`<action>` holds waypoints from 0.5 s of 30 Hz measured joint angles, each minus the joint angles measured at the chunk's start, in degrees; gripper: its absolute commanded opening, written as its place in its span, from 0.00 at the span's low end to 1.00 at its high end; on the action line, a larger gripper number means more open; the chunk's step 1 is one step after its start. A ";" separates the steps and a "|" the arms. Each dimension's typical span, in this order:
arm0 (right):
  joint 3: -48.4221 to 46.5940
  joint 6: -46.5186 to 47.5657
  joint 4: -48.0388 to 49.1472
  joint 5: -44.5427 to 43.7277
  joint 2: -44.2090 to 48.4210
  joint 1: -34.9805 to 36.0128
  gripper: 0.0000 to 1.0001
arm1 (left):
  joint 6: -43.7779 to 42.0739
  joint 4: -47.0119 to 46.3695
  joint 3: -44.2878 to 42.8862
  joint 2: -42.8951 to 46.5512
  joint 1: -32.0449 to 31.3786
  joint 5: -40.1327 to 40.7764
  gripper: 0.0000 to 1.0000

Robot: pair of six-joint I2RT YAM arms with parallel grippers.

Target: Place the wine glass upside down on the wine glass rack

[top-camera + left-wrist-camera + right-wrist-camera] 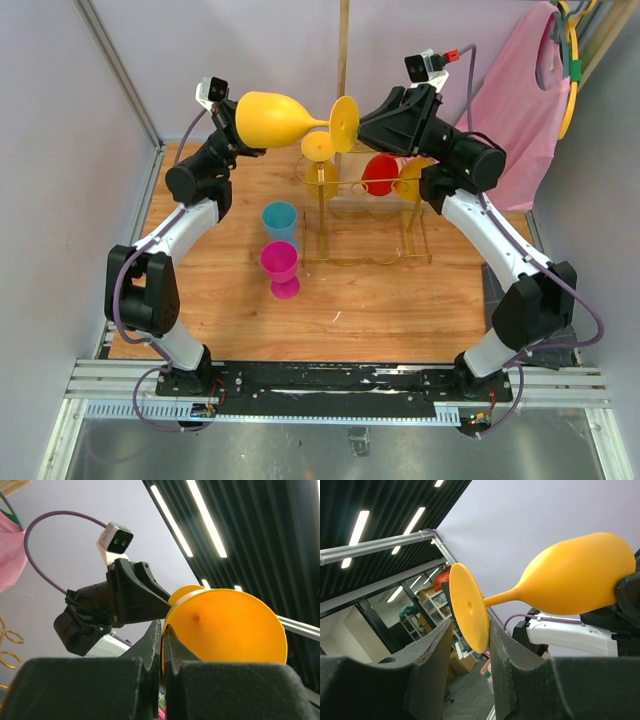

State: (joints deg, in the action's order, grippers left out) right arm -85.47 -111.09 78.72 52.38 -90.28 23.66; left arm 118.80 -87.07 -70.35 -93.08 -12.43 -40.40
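Nearest to us a pink goblet and a blue cup stand on the tabletop, with the rack just beside them. We judge that all three are in danger, because the glass hangs in the air above and behind them, lying on its side. The left gripper is closed on the wide end of the glass. If it lets go before the right gripper has clamped, the glass would fall. A pinch on the thin round foot alone may also let the heavy end swing down. The right gripper is open, with its fingers on both sides of the foot. One seems to touch it; the other is apart.
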 measured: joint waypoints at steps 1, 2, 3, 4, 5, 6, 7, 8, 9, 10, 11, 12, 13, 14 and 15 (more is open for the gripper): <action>-0.33 -0.09 0.17 -0.15 -0.31 0.31 0.33 | 0.00 -0.02 -0.02 0.00 -0.02 0.24 0.00; -0.48 -0.15 0.33 -0.20 -0.59 0.59 0.32 | 0.00 -0.02 -0.04 0.00 -0.02 0.57 0.00; -0.52 -0.17 0.39 -0.26 -0.81 0.76 0.32 | -0.02 -0.02 -0.04 0.00 -0.02 0.81 0.00; -0.52 -0.22 0.46 -0.35 -1.03 1.07 0.30 | 0.00 -0.02 -0.04 0.00 -0.02 1.09 0.00; -0.52 -0.24 0.48 -0.37 -1.16 1.29 0.28 | 0.00 -0.02 -0.04 0.00 -0.02 1.33 0.00; -0.55 -0.22 0.50 -0.39 -1.38 1.53 0.25 | 0.00 -0.02 -0.11 0.00 -0.04 1.68 0.00; -0.61 -0.20 0.50 -0.42 -1.51 1.75 0.23 | 0.00 -0.02 -0.28 -0.02 -0.07 1.88 0.00; -0.76 -0.22 0.50 -0.42 -1.73 1.95 0.21 | 0.00 -0.02 -0.50 -0.07 -0.09 2.10 0.00; -0.98 -0.20 0.50 -0.42 -1.90 2.03 0.18 | 0.00 -0.02 -0.68 -0.09 -0.11 2.25 0.00; -1.25 -0.17 0.50 -0.42 -2.05 2.21 0.14 | 0.00 -0.02 -0.81 -0.09 -0.13 2.40 0.00; -1.40 -0.15 0.50 -0.44 -2.14 2.25 0.08 | 0.00 -0.04 -0.96 -0.09 -0.13 2.45 0.00; -1.49 -0.17 0.57 -0.48 -2.19 2.40 0.03 | 0.00 -0.02 -1.03 -0.09 -0.15 2.51 0.00; -1.79 -0.26 0.61 -0.59 -2.27 2.49 0.01 | 0.00 -0.02 -1.03 -0.09 -0.15 2.60 0.00; -2.12 -0.26 0.52 -0.59 -2.36 2.67 0.01 | 0.00 -0.02 -1.03 -0.11 -0.17 2.67 0.00; -2.25 -0.37 0.52 -0.63 -2.43 2.86 0.01 | 0.00 -0.04 -1.03 -0.13 -0.24 2.78 0.00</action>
State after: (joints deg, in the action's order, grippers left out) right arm -87.72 -111.46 79.24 51.75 -92.71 26.52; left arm 118.80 -87.11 -71.37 -93.21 -12.67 -37.63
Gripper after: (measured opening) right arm 0.041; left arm 0.019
